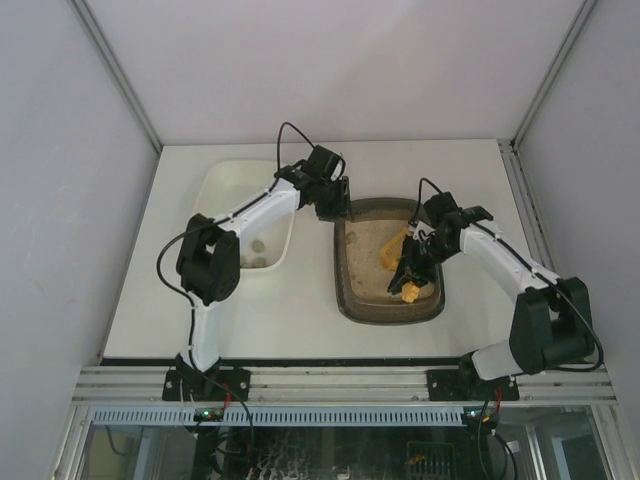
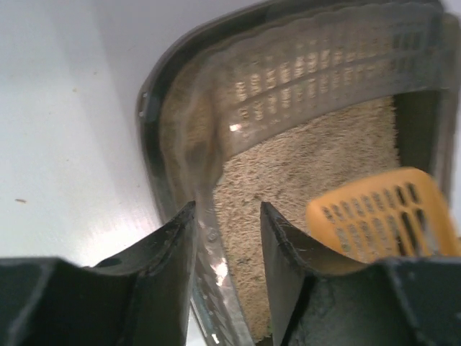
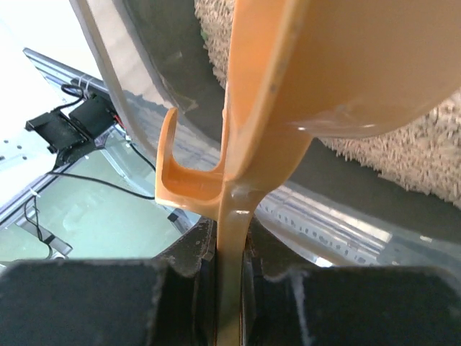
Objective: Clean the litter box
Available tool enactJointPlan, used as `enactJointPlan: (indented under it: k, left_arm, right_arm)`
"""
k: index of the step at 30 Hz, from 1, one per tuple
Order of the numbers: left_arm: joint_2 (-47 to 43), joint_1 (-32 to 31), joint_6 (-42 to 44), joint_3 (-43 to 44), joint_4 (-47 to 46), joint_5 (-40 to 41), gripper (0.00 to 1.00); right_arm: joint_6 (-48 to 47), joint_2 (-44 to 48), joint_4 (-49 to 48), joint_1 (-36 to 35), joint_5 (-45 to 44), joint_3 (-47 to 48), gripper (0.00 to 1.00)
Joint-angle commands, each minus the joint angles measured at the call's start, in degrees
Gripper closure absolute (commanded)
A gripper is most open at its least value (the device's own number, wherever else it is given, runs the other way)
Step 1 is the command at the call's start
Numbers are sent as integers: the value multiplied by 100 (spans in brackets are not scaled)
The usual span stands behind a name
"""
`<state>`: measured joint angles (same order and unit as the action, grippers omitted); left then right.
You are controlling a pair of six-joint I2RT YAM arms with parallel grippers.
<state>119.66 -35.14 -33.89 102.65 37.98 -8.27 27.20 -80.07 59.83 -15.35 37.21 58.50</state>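
White-walled cell, white worktop [image 1: 310,310]. Litter box [image 1: 342,290] sits right of centre, long axis running near-to-far, tan litter [image 1: 368,268] inside. White tray [image 1: 215,190] lies just left of it, not touching as far as I can tell.

Left pincer [image 1: 333,205] is at the box's far-left corner. Wrist view: jaws parted and straddling the rim [image 2: 205,252], outer finger [image 2: 176,245] above the wall, a gap showing on the inner side. Not a firm clamp, I'd say.

Right pincer [image 1: 418,262] is closed on the handle of the orange scoop [image 1: 409,292], thin handle pinched between both fingers in the wrist view. Scoop head hangs over the middle of the box, above the litter, slotted blade tilted.

Key relation: the litter is directly under and to the left of the scoop, so the right arm is the working one; a sweep along the long axis looks natural. The tray lies across the box on the left arm's side, so dumping means carrying the scoop over the left rim. Risk: the box sliding if the left grip is loose.
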Motion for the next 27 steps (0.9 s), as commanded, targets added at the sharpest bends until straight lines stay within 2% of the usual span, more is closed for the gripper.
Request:
enactJointPlan:
  k: [1, 7, 11, 15, 27]
  left_arm:
    - [-731, 65, -325, -166, -887, -302, 52]
    - [-641, 435, -1040, -224, -1336, -336, 50]
    - [-567, 561, -1470, -557, -1693, -308, 50]
    - [-470, 569, -1818, -857, -2080, -410, 50]
    - [-57, 569, -2453, -899, -2551, -741, 50]
  right_arm:
    - [210, -508, -515, 11, 159, 329, 100]
    - [136, -1042, -959, -41, 335, 492, 100]
    - [58, -1305, -1242, -76, 507, 541, 100]
    - [-111, -1575, -1391, -198, 614, 660, 100]
    - [-406, -2327, -1739, -480, 399, 940, 100]
